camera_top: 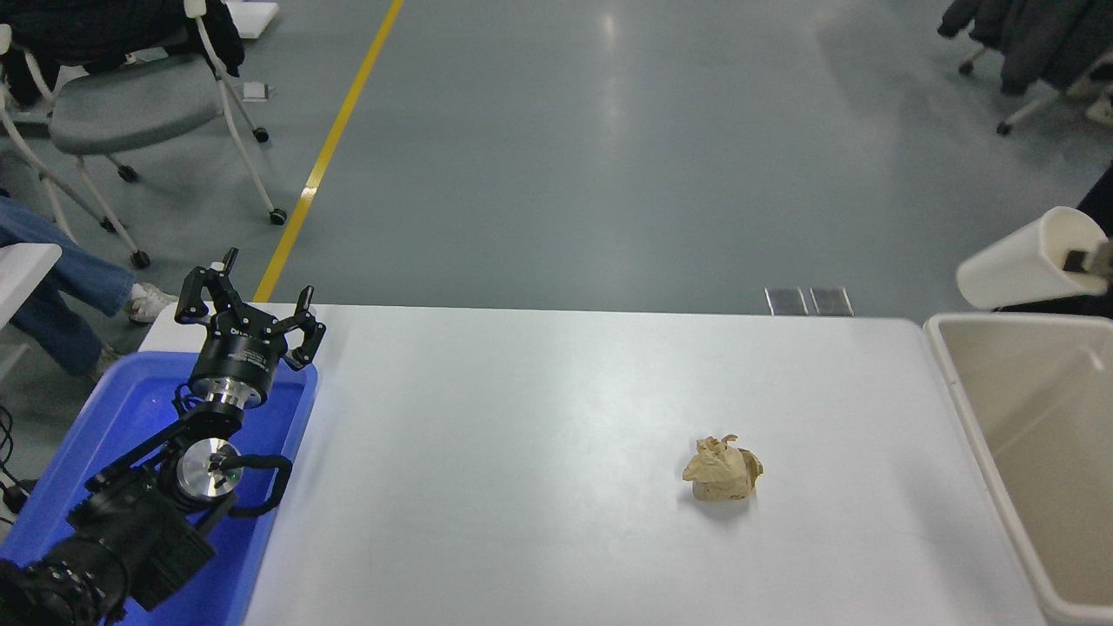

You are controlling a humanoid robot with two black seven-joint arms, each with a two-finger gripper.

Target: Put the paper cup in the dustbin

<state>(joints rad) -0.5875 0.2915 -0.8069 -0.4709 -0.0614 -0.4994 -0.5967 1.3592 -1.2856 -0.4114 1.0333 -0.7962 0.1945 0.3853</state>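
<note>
The white paper cup (1022, 263) hangs in the air at the right edge of the picture, tipped on its side with its mouth to the right. It is just above the far rim of the beige dustbin (1009, 319), which stands off the table's right end. My right gripper (1089, 259) is nearly out of view; one dark fingertip shows pinching the cup's rim. My left gripper (248, 306) is open and empty, parked over the blue tray (130, 409) at the lower left.
A crumpled tan paper ball (723, 470) lies on the white table (522, 452), right of centre. A chair (130, 104) and a seated person's legs (61, 269) are beyond the table's far left. More chairs stand at the top right.
</note>
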